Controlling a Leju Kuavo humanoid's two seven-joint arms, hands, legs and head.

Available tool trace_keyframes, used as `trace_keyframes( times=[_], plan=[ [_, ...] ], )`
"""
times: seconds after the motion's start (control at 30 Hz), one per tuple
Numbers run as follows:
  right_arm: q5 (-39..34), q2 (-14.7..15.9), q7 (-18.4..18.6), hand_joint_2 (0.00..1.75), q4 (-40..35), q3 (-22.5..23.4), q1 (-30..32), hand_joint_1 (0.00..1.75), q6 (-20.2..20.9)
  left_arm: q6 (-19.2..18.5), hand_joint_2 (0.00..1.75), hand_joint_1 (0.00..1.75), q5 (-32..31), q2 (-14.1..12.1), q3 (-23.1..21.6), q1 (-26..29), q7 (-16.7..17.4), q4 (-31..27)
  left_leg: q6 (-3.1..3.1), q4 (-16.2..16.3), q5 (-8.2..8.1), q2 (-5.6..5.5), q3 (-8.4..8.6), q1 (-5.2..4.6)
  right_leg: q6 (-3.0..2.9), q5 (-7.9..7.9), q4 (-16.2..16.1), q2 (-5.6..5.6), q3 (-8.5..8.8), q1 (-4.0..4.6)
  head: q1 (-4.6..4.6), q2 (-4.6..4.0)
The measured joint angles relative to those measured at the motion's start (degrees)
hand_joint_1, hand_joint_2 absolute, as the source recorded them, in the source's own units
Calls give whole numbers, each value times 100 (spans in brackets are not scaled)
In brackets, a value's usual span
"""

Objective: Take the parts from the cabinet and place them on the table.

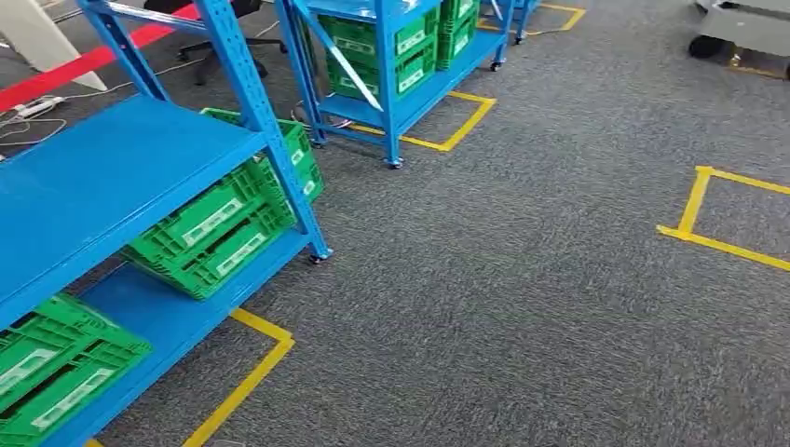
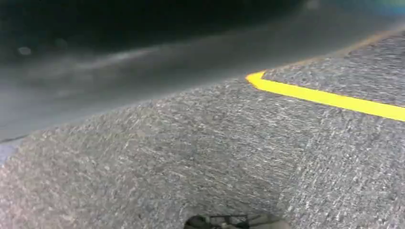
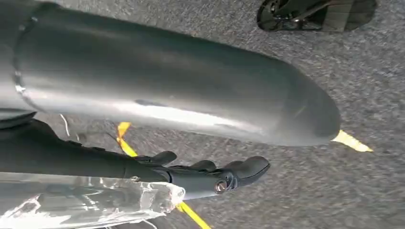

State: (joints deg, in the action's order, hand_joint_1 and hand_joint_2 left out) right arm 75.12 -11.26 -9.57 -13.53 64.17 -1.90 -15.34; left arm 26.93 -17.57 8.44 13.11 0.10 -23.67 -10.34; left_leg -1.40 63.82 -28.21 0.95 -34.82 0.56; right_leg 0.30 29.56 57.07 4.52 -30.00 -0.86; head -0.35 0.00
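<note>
The right robot hand (image 3: pixel 200 174) hangs beside the leg over carpet, dark fingers (image 3: pixel 248 168) stretched out; a clear crinkled bag (image 3: pixel 86 202), perhaps a part, seems held. The blue shelf rack (image 1: pixel 112 177) with green crates (image 1: pixel 219 233) stands ahead-left, nearer the left arm.

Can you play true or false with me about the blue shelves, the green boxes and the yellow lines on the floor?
1. The green crates sit on a blue rack. True.
2. The floor is shiny white tile. False: it is grey carpet.
3. Yellow tape marks lines on the floor. True.
4. The top shelf of the near rack is piled with crates. False: its blue top is bare; the crates sit on the shelf below.
5. A second blue rack with green crates stands farther back. True.
6. The right hand is touching a crate. False: it hangs above the carpet.
</note>
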Motion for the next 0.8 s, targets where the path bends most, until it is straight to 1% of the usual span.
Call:
trace_keyframes(
  times=[0.03,0.07,0.1,0.13,0.17,0.2,0.23,0.27,0.3,0.33,0.37,0.4,0.43,0.47,0.5,0.53,0.57,0.6,0.63,0.67,0.7,0.73,0.77,0.8],
  plan=[
    [0,0,0,0,0,0,0,0,0,-7,0,0,0,2,-2,-9,0,0,28,-447,139,330,242,-20,32,23,0,53,37,17,-2,0],
    [0,0,0,0,0,0,4,0,0,-11,0,0,0,2,-2,-35,0,0,59,-605,51,516,297,-102,80,64,34,117,38,73,-11,0],
    [0,0,0,0,0,0,1,0,0,-11,0,0,0,4,0,-53,0,0,125,-570,55,437,267,-83,92,64,17,177,45,77,4,0],
    [0,0,0,0,0,0,-10,0,0,-15,0,0,0,4,0,-46,0,0,145,-577,50,371,248,-90,118,77,6,250,64,78,11,0],
    [2,0,0,0,0,0,-18,0,2,-31,0,0,2,4,0,-24,0,0,186,-583,51,286,231,-105,142,83,-18,337,105,70,4,0],
    [2,0,-2,0,0,-2,-22,0,4,-37,0,0,4,4,2,-19,0,0,241,-628,83,199,266,-70,191,122,-4,348,114,62,-7,0],
    [4,2,-4,0,0,-4,-32,0,7,-39,0,0,9,2,4,-5,0,0,265,-637,96,142,268,-50,228,214,101,1,50,37,43,0],
    [4,2,-4,0,0,-4,-30,0,7,-46,0,0,11,2,9,-11,0,0,304,-636,103,78,262,-41,235,411,411,-277,-85,17,59,0],
    [7,2,-4,0,0,-4,-16,0,9,-61,0,0,7,4,9,-28,0,0,329,-636,106,-4,252,-40,239,648,903,-384,-317,16,61,0],
    [9,2,-2,0,0,-4,0,0,11,-68,0,0,4,9,9,-36,0,0,335,-635,108,-92,249,-41,244,841,1383,-422,-554,18,59,0],
    [9,2,-2,0,0,-4,9,0,11,-68,0,0,2,9,9,-34,0,0,336,-634,107,-177,251,-47,247,940,1741,-434,-755,20,63,0],
    [11,2,0,0,0,-2,11,0,11,-70,0,0,0,7,13,-27,0,0,336,-632,107,-264,260,-50,246,889,1857,-435,-859,20,59,0],
    [11,2,0,0,0,-2,9,0,9,-68,0,0,2,2,24,-19,0,0,334,-629,103,-358,269,-51,233,673,1673,-440,-824,20,59,0],
    [15,2,0,0,0,-2,6,0,7,-68,0,0,0,2,28,-16,2,0,329,-628,99,-449,286,-51,220,378,1264,-461,-666,18,61,0],
    [15,2,0,0,0,-2,4,0,7,-68,0,0,0,7,28,-16,2,0,313,-628,89,-532,305,-47,201,87,750,-542,-448,12,61,0],
    [15,4,0,0,0,-2,4,0,4,-68,0,0,-2,15,28,-16,2,0,294,-627,77,-597,312,-43,182,-111,294,-761,-258,-4,70,0],
    [15,7,0,0,0,-2,3,0,4,-70,0,0,-2,15,28,-30,2,0,258,-595,63,-651,300,-85,156,-26,142,-935,-188,-29,70,0],
    [15,7,0,0,0,-2,-5,0,4,-68,0,0,-2,13,31,-34,2,0,222,-590,76,-730,265,-67,150,-3,102,-889,-101,-25,61,0],
    [15,7,2,0,0,-2,-7,0,2,-70,0,0,0,9,31,-18,2,0,188,-599,91,-766,247,-48,134,-3,101,-848,-114,-13,63,0],
    [15,9,2,0,0,-2,-8,0,2,-68,0,0,0,9,33,2,2,0,149,-610,110,-825,239,-28,107,-6,112,-807,-114,7,63,0],
    [13,7,2,0,0,-2,-10,0,2,-68,0,0,0,5,35,14,2,0,116,-604,99,-888,229,-35,67,-24,73,-740,-97,-21,61,0],
    [18,7,0,0,0,-2,-10,0,2,-68,0,0,-2,-2,35,19,2,0,87,-527,27,-649,216,-49,35,-35,43,-652,-70,-34,61,0],
    [17,7,-2,0,0,-2,-7,0,2,-68,0,0,-2,0,37,10,4,0,59,-305,-130,-405,106,-62,-2,-26,34,-600,-62,-33,4,0],
    [17,7,-2,0,0,-2,0,0,2,-68,0,0,-2,0,35,-8,4,0,33,78,-339,-268,-85,-59,-24,-14,35,-516,-60,-23,-15,0]
  ],
)
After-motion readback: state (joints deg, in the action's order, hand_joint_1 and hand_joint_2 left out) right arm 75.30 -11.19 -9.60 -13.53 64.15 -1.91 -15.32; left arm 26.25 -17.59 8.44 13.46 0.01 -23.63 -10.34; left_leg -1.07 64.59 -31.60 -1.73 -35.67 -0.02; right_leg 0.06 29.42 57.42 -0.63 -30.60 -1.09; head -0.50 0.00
